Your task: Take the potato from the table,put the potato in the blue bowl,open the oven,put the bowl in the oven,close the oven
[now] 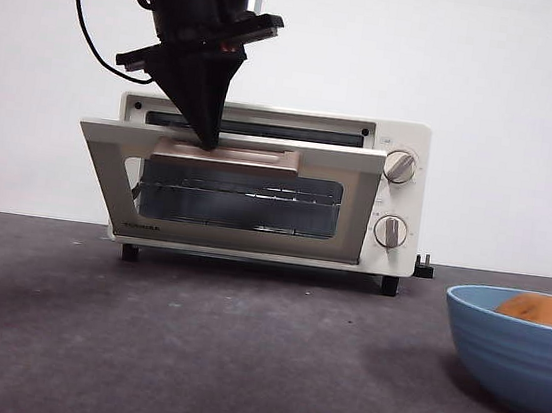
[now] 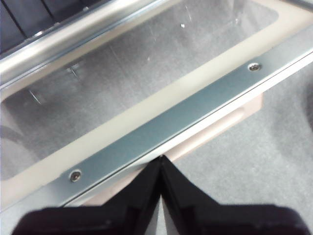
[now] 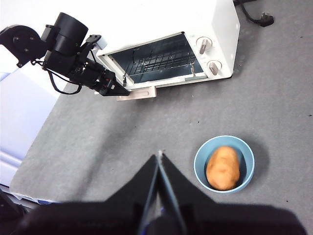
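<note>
My left end effector (image 1: 206, 141), jaws closed, presses the cream-white boxy oven's (image 1: 398, 196) half-lowered glass door (image 1: 228, 191) at upper left; my right end effector (image 3: 160, 156) is closed, empty. Orange-brown potato (image 1: 543, 310) sits in the blue ridged bowl (image 1: 510, 351), lower right.

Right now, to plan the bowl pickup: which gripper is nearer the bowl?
Right. The right gripper hangs above the table beside the bowl; the left gripper is at the oven door handle, across the table.

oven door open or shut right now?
Partly open. The oven door tilts outward from its top, its rack visible in the right wrist view. The left gripper rests on the door's handle, jaws together.
</note>
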{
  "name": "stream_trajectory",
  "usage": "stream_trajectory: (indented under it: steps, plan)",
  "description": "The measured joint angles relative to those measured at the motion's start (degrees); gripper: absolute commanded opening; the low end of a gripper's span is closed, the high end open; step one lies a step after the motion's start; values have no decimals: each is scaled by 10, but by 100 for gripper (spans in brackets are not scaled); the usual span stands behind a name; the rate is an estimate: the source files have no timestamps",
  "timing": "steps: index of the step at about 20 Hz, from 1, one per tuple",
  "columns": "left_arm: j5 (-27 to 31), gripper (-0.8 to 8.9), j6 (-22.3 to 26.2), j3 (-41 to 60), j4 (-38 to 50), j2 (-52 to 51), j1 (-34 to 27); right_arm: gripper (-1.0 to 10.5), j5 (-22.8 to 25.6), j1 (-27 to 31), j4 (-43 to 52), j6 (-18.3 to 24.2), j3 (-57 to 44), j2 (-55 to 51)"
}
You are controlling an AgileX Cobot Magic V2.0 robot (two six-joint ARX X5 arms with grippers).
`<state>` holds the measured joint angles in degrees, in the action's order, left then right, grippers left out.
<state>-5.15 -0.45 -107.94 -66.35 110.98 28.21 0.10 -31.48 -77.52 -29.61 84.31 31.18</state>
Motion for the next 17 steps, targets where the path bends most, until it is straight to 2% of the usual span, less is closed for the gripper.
stream_trajectory:
  steps: [8, 17]
  plan:
    - [6, -6, -4, 88, 24, 2, 19, -12, -1, 0, 0, 2, 0, 0]
    - [17, -6, -22, 193, 117, 5, 28, -12, 5, 0, 0, 5, 0, 0]
